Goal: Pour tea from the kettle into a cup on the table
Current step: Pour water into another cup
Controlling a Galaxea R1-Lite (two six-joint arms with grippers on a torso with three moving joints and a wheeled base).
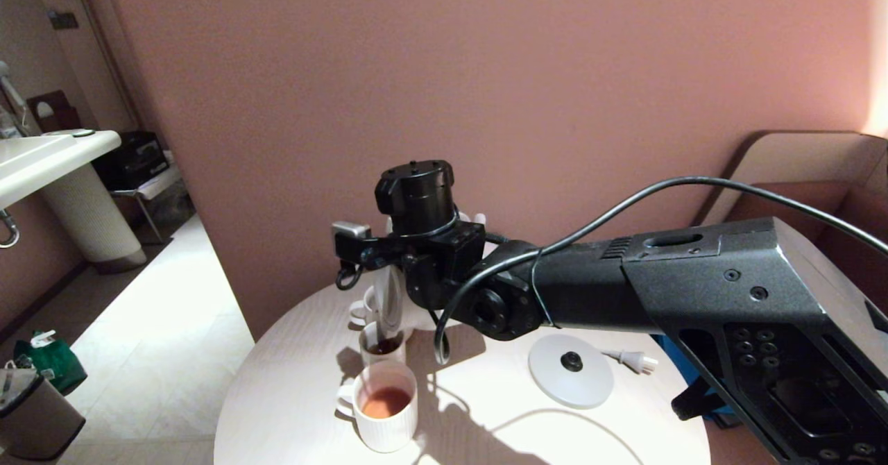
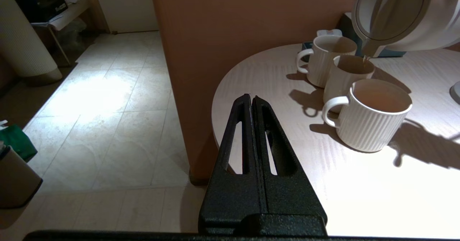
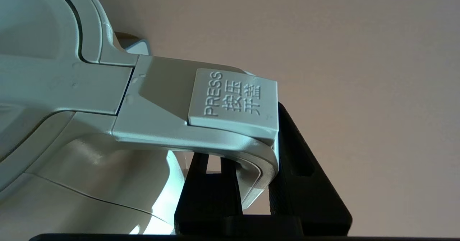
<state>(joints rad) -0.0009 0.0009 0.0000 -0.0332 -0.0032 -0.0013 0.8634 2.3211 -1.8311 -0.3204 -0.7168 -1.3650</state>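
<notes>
— Right gripper [image 1: 388,291], head view?
— Over the table's [image 1: 485,416] far edge, tipping the kettle [image 1: 390,297] above the middle cup [image 1: 381,345].

— Left wrist view?
— Left gripper [image 2: 251,99] pressed closed, idle off the table's left edge; tea [image 2: 366,58] streams down.

— Right wrist view?
— Fingers [image 3: 287,169] clamp the kettle handle [image 3: 201,115]. Best pour slowly, spout centred.

Right arm [image 1: 694,291]: matte black angular housing, showing screw holes, slotted vents & an oval recess on top. Black cable [image 1: 624,208] looping over it toward the round black wrist motor [image 1: 416,194], small silver cam module [image 1: 350,230] sitting beside. Left gripper [image 2: 252,102]: textured black tapered fingers w/ long slots
</notes>
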